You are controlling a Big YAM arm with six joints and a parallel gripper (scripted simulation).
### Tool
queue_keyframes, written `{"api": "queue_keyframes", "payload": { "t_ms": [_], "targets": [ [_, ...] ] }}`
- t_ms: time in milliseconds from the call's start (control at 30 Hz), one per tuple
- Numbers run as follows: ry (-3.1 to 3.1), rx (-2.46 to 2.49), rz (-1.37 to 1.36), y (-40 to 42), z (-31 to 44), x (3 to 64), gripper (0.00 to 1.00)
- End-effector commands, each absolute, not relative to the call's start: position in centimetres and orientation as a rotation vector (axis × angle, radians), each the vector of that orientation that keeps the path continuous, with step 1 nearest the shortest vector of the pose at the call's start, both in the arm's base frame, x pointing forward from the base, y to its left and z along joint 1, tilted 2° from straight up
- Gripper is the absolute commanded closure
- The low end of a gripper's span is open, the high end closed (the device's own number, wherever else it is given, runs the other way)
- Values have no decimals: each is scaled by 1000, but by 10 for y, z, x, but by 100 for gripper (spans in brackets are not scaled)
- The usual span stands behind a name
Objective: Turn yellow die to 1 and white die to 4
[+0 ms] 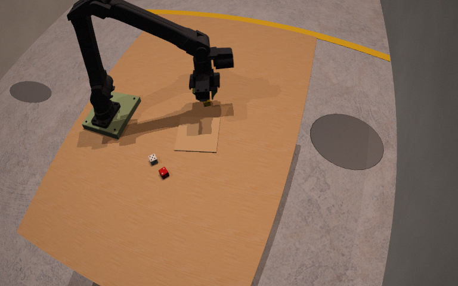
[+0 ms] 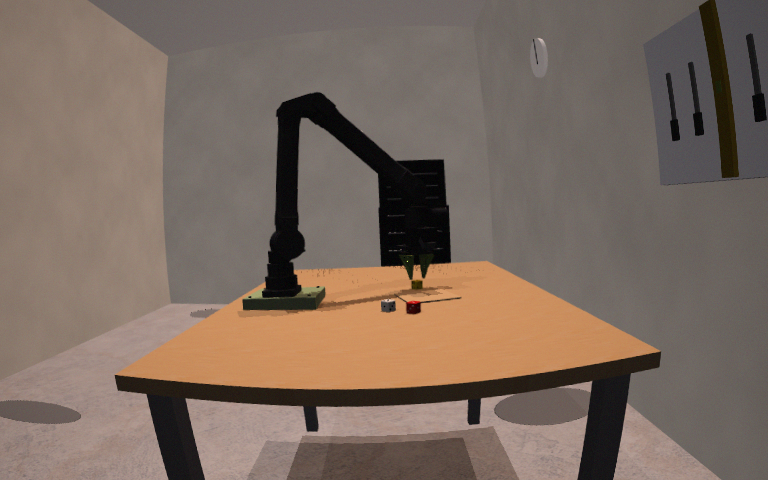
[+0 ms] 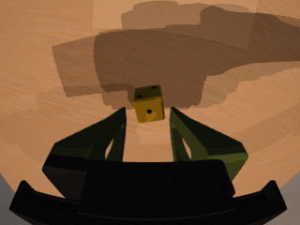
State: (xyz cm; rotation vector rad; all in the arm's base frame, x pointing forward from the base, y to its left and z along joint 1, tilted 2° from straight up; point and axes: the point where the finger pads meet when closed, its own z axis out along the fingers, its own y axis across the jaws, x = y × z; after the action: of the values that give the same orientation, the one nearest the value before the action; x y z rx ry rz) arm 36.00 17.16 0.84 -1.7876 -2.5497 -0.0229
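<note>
The moving of the small yellow die is in hand. It is seen just off the flat tan mat, by the fingertips. The pincer is partly open, with nothing held. Next, the die should be gripped and put on the mat with its 1 still on top. The small white die, with 5 up, must be turned later. No writing can be read.
</note>
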Motion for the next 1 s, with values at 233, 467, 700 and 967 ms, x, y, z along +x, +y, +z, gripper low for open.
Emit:
{"api": "queue_keyframes", "payload": {
  "t_ms": [233, 467, 700, 967],
  "targets": [
    [-2557, -1790, -28, 178, -10, 360, 61],
    [-2559, -1791, -35, 180, -16, 362, 61],
    [-2559, -1791, -35, 179, -18, 360, 61],
    [-2558, -1791, -32, 179, -18, 360, 61]
  ]
}}
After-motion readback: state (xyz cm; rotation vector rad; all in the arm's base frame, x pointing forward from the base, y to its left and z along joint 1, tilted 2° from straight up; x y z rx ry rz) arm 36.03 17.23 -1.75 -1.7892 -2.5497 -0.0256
